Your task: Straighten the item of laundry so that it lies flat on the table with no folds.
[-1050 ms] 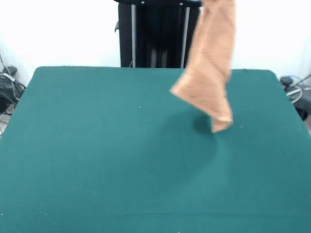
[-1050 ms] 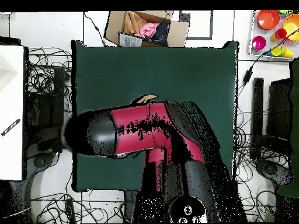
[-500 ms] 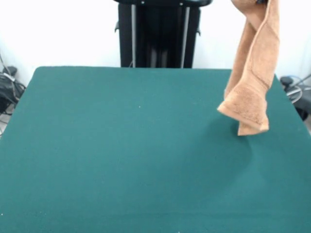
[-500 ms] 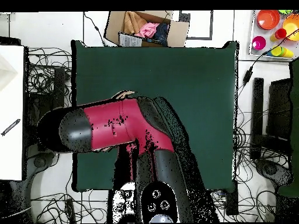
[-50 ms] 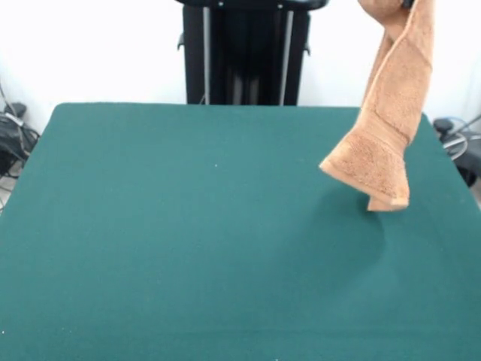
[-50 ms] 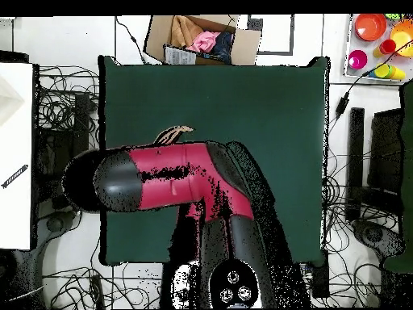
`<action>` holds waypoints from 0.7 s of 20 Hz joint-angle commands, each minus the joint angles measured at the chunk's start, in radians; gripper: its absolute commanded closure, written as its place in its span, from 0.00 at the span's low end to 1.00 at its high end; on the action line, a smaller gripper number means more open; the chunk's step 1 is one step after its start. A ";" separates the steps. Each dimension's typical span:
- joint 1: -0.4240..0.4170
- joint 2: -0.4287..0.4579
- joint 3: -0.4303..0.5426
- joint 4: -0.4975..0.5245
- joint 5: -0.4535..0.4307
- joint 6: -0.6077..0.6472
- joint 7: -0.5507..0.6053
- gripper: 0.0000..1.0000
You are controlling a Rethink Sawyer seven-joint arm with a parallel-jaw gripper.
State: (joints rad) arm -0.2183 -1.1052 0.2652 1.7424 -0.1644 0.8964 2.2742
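Light orange-tan terry-cloth towel (image 5: pixel 385 128) hanging folded lengthwise from above, lower end clear of the dark green felt table (image 5: pixel 188 248), near its right edge. Gripper mostly hidden; fingers closed on the towel. Best lowered slowly leftward, dragging the hem out flat. Ample bare felt left and near.

Bright even light; towel (image 5: pixel 387 113) casts a faint shadow.
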 commanded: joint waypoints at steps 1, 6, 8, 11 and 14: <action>-0.106 0.020 0.001 0.193 0.035 -0.160 -0.070 1.00; -0.300 0.116 0.137 0.207 -0.009 -0.269 -0.295 1.00; -0.381 0.171 0.203 0.211 -0.046 -0.327 -0.360 1.00; -0.471 0.236 0.283 0.206 -0.098 -0.367 -0.423 1.00; -0.521 0.259 0.332 0.175 -0.133 -0.332 -0.475 1.00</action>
State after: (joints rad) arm -0.6888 -0.9514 0.4306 1.8362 -0.2224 0.5773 2.0970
